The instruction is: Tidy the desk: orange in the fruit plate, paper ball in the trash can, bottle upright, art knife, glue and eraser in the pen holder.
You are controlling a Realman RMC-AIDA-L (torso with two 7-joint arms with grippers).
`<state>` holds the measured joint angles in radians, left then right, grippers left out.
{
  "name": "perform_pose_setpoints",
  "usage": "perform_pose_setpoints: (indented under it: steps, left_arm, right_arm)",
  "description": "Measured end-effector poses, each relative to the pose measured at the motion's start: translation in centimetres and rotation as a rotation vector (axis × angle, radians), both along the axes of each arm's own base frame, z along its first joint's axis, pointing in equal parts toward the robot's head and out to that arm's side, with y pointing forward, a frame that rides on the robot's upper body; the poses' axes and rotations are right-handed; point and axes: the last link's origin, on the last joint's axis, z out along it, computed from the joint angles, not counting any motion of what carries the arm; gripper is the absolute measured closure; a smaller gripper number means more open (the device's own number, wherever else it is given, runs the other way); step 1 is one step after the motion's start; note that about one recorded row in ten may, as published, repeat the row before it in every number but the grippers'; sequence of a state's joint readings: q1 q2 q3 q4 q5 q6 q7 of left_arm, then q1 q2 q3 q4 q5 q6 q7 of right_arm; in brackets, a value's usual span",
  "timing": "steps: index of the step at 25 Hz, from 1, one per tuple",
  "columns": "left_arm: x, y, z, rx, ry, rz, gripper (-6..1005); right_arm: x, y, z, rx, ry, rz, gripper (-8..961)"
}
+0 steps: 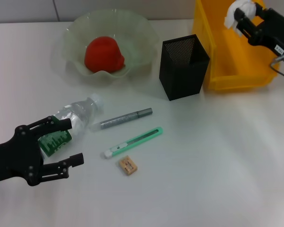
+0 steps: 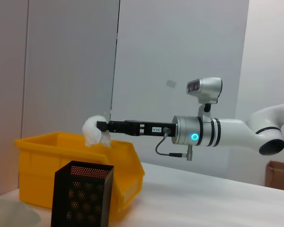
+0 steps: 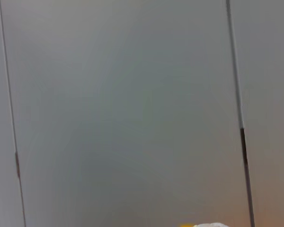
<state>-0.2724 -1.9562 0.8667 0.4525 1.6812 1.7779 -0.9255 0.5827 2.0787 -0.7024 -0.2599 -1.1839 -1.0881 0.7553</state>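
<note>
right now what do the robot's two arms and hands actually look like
The left hand is matte black, with skeletal linked fingers and visible screws. The right hand is a slim black unit bearing a small white label, with a thin dark cable looping beneath it. Behind it, the right arm is glossy white with black rings and a glowing blue ring light, and a silver camera is mounted on top.

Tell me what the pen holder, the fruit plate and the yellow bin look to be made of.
Pen holder: likely black metal mesh, matte; fine perforations show on its walls. Fruit plate: translucent glass or plastic, glossy, with a wavy rim. Yellow bin: moulded plastic, smooth with a slight sheen.
</note>
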Motion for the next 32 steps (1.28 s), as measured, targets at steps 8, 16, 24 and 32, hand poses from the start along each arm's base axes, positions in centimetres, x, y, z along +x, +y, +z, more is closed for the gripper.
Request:
perform_pose_setpoints:
  steps: [8,16,24,32]
  left_arm:
    - [-0.01,0.0,0.06,0.001,0.001,-0.002,261]
    - [-0.09,-0.09,0.08,0.0,0.001,0.001,264]
    - [-0.03,-0.01,0.1,0.002,0.003,-0.003,267]
    - [0.12,0.15,0.04,0.001,0.001,-0.008,269]
  right_arm:
    - [0.07,0.04,-0.12,-0.007,0.008,-0.012,454]
    - [0.07,-0.17,-0.11,-0.006,0.016,-0.007,435]
    - [0.07,-0.17,-0.08,-0.004,0.018,-0.007,191]
    - [0.11,-0.14,0.14,0.005,0.022,-0.008,144]
